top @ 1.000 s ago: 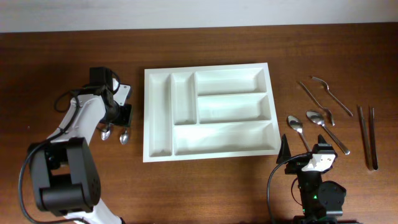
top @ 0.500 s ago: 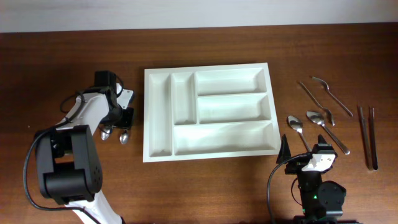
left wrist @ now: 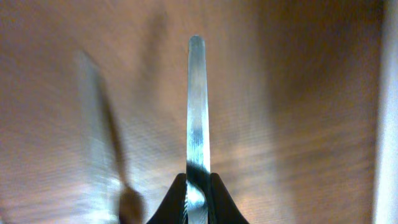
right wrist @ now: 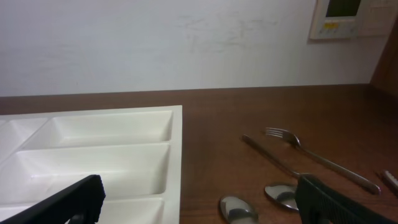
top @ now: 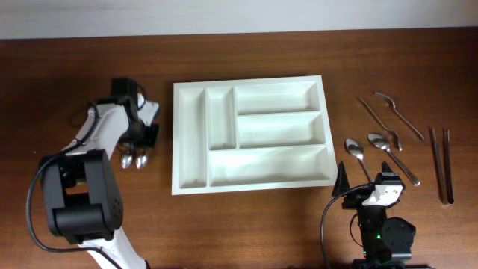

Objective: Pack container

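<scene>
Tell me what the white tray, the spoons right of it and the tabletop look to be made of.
Tray: apparently moulded plastic, matte white, with rounded compartment corners and soft shading.
Spoons: metal, probably polished steel, given the bright mirror-like glints.
Tabletop: wood or wood-look veneer, reddish brown with streaky grain and a low sheen; which of the two cannot be told.

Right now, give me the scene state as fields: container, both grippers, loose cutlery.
container: white tray, all five compartments empty
left gripper: shut on the held spoon by its handle, left of the container
other spoon: beside the held one, blurred
right gripper: open, holding nothing, at the near table edge
right-side spoons: two on the table, right of the container
far cutlery: long pieces further right, untouched
progress: nothing packed yet
</scene>
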`<action>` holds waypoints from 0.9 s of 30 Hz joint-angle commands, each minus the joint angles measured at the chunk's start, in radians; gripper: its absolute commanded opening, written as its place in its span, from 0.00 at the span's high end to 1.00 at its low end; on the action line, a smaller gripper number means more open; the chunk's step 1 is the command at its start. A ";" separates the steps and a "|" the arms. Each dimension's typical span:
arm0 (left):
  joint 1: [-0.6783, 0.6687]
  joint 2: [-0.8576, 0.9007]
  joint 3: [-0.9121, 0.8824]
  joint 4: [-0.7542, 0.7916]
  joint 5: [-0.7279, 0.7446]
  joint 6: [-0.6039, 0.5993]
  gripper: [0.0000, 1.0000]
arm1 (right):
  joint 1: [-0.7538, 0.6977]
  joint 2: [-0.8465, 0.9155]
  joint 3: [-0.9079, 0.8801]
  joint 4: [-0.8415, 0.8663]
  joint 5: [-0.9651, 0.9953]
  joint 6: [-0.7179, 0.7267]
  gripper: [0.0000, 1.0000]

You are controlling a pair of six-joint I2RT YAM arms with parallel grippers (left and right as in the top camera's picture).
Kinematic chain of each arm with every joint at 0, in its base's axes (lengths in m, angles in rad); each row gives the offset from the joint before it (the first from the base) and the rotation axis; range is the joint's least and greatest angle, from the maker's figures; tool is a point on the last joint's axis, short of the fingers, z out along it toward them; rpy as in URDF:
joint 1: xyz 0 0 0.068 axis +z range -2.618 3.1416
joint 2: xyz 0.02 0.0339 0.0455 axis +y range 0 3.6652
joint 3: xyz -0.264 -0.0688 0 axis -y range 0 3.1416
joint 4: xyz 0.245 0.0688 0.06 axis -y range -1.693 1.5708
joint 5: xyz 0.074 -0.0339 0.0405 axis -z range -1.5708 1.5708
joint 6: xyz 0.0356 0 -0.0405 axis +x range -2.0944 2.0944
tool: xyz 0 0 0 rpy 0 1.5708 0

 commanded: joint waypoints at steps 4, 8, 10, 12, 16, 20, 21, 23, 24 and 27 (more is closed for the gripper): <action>-0.018 -0.084 0.318 -0.105 0.045 -0.079 0.98 | 0.006 -0.006 -0.005 -0.005 -0.010 0.004 0.01; -0.077 -0.120 0.437 -0.137 0.111 -0.153 0.98 | 0.006 -0.006 -0.005 -0.006 -0.010 0.004 0.01; -0.121 -0.136 0.452 -0.135 0.112 -0.208 0.98 | 0.006 -0.006 -0.005 -0.006 -0.010 0.004 0.01; -0.163 -0.140 0.453 -0.136 0.112 -0.246 0.98 | 0.006 -0.006 -0.005 -0.005 -0.010 0.004 0.01; -0.256 -0.131 0.452 -0.135 0.111 -0.358 0.98 | 0.006 -0.006 -0.005 -0.006 -0.010 0.004 0.01; -0.323 -0.107 0.452 -0.128 0.108 -0.473 0.98 | 0.006 -0.006 -0.005 -0.006 -0.010 0.004 0.01; -0.345 -0.081 0.452 -0.129 0.109 -0.517 0.98 | 0.006 -0.006 -0.005 -0.006 -0.010 0.004 0.01; -0.365 -0.043 0.447 -0.127 0.119 -0.577 0.98 | 0.006 -0.006 -0.005 -0.005 -0.010 0.004 0.01; -0.374 -0.015 0.447 -0.126 0.126 -0.600 0.98 | 0.006 -0.006 -0.005 -0.006 -0.010 0.004 0.01; -0.392 0.048 0.447 -0.116 0.149 -0.603 0.98 | 0.006 -0.006 -0.005 -0.005 -0.010 0.004 0.01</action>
